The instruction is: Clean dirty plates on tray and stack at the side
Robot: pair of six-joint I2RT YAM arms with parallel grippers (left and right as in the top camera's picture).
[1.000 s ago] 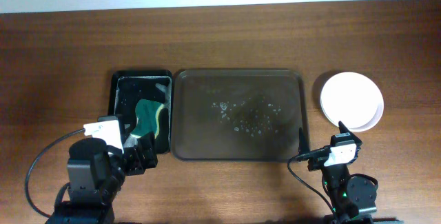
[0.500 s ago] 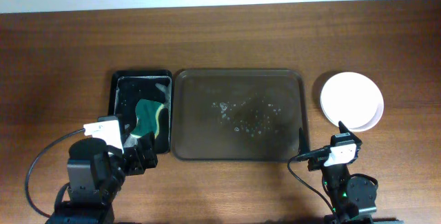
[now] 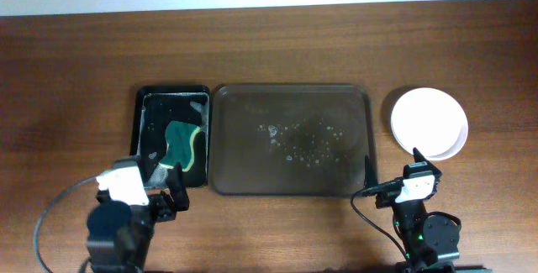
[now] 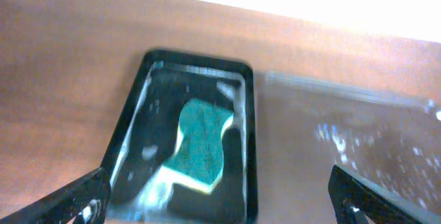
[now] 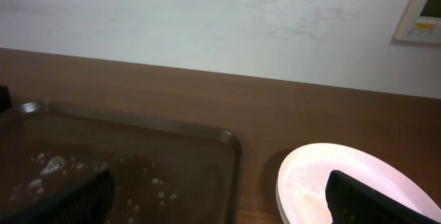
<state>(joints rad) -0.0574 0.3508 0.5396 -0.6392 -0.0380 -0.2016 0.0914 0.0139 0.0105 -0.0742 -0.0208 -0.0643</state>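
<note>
Here the right end effector point(image 3: 392, 154), fingers spread and empty, hovers at the tray's point(image 3: 252, 151) front right corner; the plates point(image 3: 429, 122) sit stacked just beyond it to its right, off the tray, toward the surface's point(image 3: 84, 71) right edge. The left end effector point(image 4: 219, 182), likewise spread and empty, hangs by the black tray's point(image 3: 145, 130) front edge, well apart from them. The tray bears only suds point(image 3: 307, 143), so the job looks done, and any touch-up on the plates suits the right arm.

Green sponge point(image 3: 182, 144) in black tray point(image 3: 139, 130)
</note>
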